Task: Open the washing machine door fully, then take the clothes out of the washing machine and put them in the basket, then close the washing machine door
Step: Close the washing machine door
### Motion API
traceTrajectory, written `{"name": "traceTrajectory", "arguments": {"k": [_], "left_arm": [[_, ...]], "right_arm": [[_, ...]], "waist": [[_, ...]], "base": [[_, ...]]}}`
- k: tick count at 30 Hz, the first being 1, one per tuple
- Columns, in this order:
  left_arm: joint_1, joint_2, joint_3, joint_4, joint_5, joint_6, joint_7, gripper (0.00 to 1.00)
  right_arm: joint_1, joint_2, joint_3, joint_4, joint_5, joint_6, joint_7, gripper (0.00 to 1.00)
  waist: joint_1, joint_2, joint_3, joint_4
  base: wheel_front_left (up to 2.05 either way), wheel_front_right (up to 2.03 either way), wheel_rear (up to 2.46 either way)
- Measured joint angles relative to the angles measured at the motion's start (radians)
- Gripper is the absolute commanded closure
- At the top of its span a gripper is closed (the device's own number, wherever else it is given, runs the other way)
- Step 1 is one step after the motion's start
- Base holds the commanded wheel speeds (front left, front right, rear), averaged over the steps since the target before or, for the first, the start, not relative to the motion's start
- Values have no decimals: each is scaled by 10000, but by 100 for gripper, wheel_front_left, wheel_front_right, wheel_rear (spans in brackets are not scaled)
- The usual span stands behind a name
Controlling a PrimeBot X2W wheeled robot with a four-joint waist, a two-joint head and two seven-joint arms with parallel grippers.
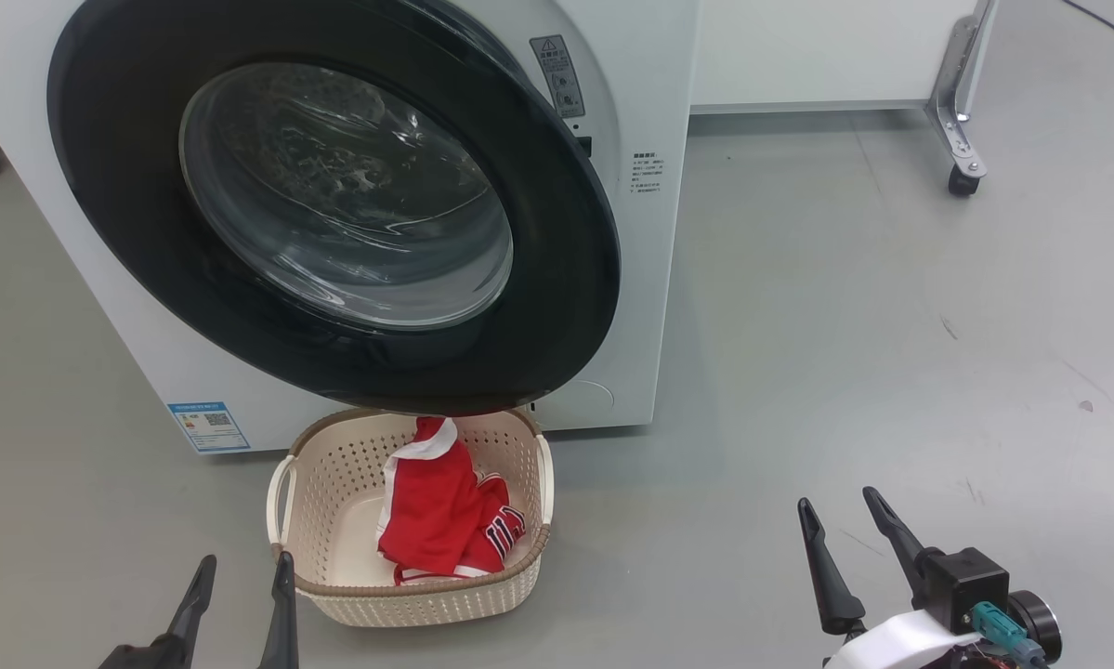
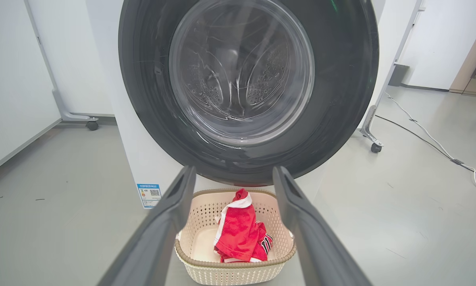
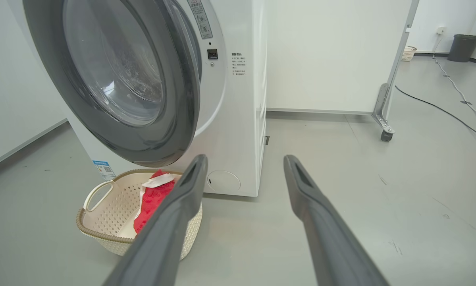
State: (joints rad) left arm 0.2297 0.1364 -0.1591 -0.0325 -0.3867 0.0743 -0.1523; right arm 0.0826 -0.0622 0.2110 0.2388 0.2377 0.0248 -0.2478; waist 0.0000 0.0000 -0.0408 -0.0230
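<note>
The white washing machine [image 1: 645,279] fills the upper left of the head view. Its round black-rimmed washing machine door [image 1: 334,204] stands slightly ajar, with a gap at its right edge in the right wrist view, door [image 3: 114,79]. The red clothes [image 1: 440,516] lie inside the cream basket [image 1: 320,502] on the floor just below the door. My left gripper [image 1: 245,567] is open, empty, near the basket's front left corner. My right gripper [image 1: 840,506] is open and empty, well right of the basket. In the left wrist view the clothes [image 2: 238,230] and basket [image 2: 198,222] show between my fingers.
Grey floor stretches open to the right of the machine. A white panel on a caster frame [image 1: 961,139] stands at the back right. Cables [image 2: 432,139] run along the floor on the right, and a dark bin [image 3: 464,47] stands far back.
</note>
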Motion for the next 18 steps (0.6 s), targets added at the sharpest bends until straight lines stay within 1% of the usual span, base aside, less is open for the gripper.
{"name": "traceTrajectory", "arguments": {"k": [9, 10, 11, 12, 13, 15, 18], "left_arm": [[-1, -15, -12, 125, 59, 12, -77, 0], [-1, -17, -12, 138, 73, 12, -86, 0], [-3, -17, -13, 146, 75, 12, -90, 0], [-6, -17, -13, 151, 79, 12, -90, 0], [-9, -19, -17, 157, 86, 12, -92, 0], [-20, -27, -36, 159, 88, 12, -148, 0], [-43, -42, -79, 151, 104, 12, -173, 0]], "right_arm": [[1, -4, 19, 0, 0, 0, 2, 0], [0, -4, 19, 0, 0, 0, 2, 2], [0, -4, 19, -4, 0, 0, 4, 50], [0, -4, 21, -6, 0, 2, 4, 80], [0, -13, 44, -6, 0, 6, 4, 96], [-2, -33, 58, -10, 0, 23, 4, 100], [-18, -128, 61, -23, -2, 52, 40, 100]], "waist": [[0, 0, 53, -45], [0, 0, 63, -49], [0, 0, 73, -50], [0, 0, 84, -50], [0, 0, 95, -48], [0, 0, 118, -40], [0, 0, 167, -11]], "base": [[0, 0, 0], [0, 0, 0], [0, 0, 0], [0, 0, 0], [0, 0, 0], [0, 0, 0], [0, 0, 0]]}}
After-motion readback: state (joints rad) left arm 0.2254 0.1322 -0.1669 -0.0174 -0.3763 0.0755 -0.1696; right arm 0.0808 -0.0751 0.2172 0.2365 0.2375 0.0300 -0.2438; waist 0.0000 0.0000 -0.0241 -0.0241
